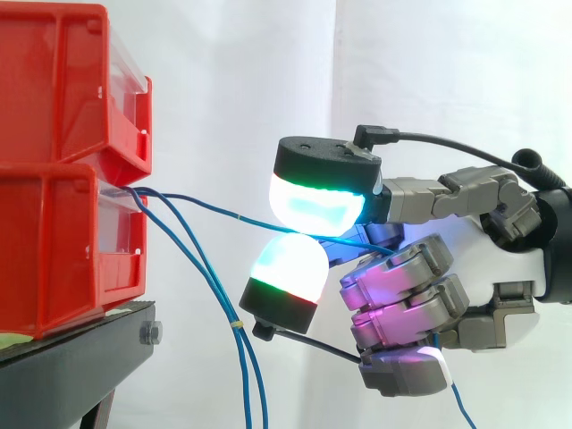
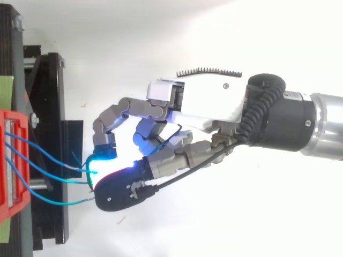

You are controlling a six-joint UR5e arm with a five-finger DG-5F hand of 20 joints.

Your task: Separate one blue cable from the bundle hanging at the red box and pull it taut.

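The blue cable [image 1: 210, 208] leaves the gap between the upper red box [image 1: 63, 89] and the lower red box [image 1: 54, 250] and runs rightward in a nearly straight, gently dropping line into the hand [image 1: 420, 295]. There it is pinched between two glowing pads [image 1: 317, 201], one above and one below, so the hand is clamped on it. The remaining fingers are curled in toward the palm with a magenta glow. A blue strand also trails down below the hand. The rest of the bundle [image 1: 241, 344] hangs from the same gap, curving down and to the right, bound by a yellow tie [image 1: 237, 323] below the pinch and to its left. The boxes sit on a black stand [image 1: 80, 366] before a white curtain [image 1: 232, 71]. From above, the hand [image 2: 198, 101] reaches leftward toward the boxes.
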